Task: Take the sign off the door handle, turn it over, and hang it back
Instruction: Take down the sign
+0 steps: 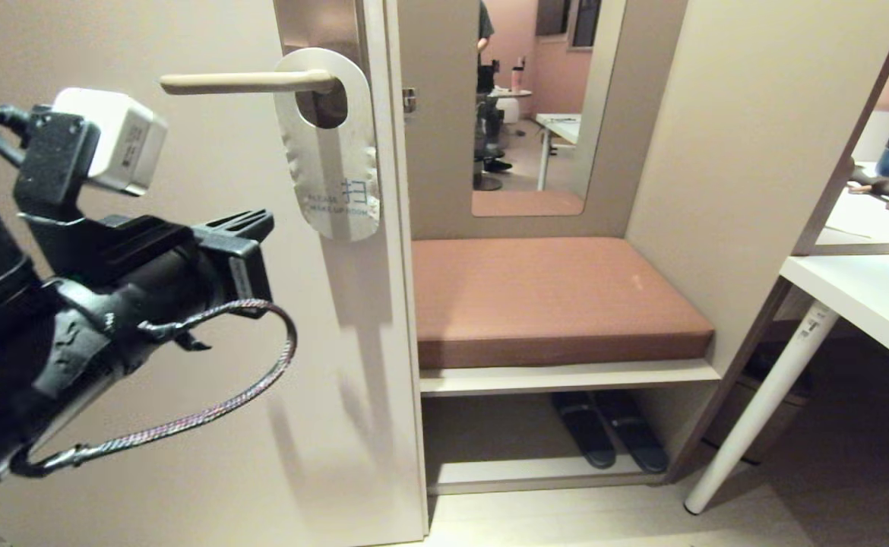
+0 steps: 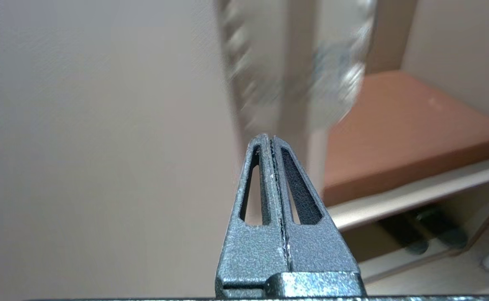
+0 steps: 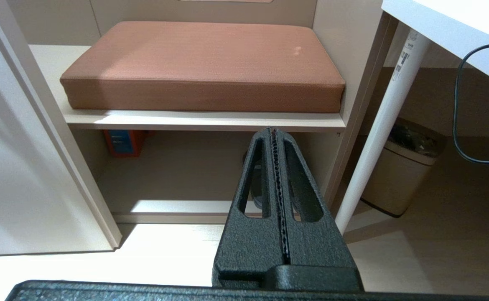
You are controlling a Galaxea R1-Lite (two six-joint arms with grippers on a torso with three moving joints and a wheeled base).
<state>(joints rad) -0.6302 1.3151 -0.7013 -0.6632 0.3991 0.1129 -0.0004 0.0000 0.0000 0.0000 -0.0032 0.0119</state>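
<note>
The sign point(image 1: 334, 182) hangs by its oval hole on the door handle point(image 1: 247, 82), a cream lever on a brown-grey plate point(image 1: 319, 26). Its white face with "PLEASE MAKE UP ROOM" shows outward. My left gripper point(image 1: 262, 222) is raised in front of the door, below and left of the sign, apart from it. In the left wrist view the left gripper point(image 2: 271, 140) is shut and empty, with the sign point(image 2: 336, 92) blurred beyond its tips. The right gripper point(image 3: 273, 131) is shut and empty, hanging low and pointing at the shelf under the bench.
Right of the door edge is a niche with a brown bench cushion point(image 1: 551, 296), a mirror point(image 1: 536, 106) and dark slippers point(image 1: 608, 437) below. A white table point(image 1: 862, 304) with a slanted leg point(image 1: 756, 403) stands at the right, with a bin point(image 3: 403, 167) beside it.
</note>
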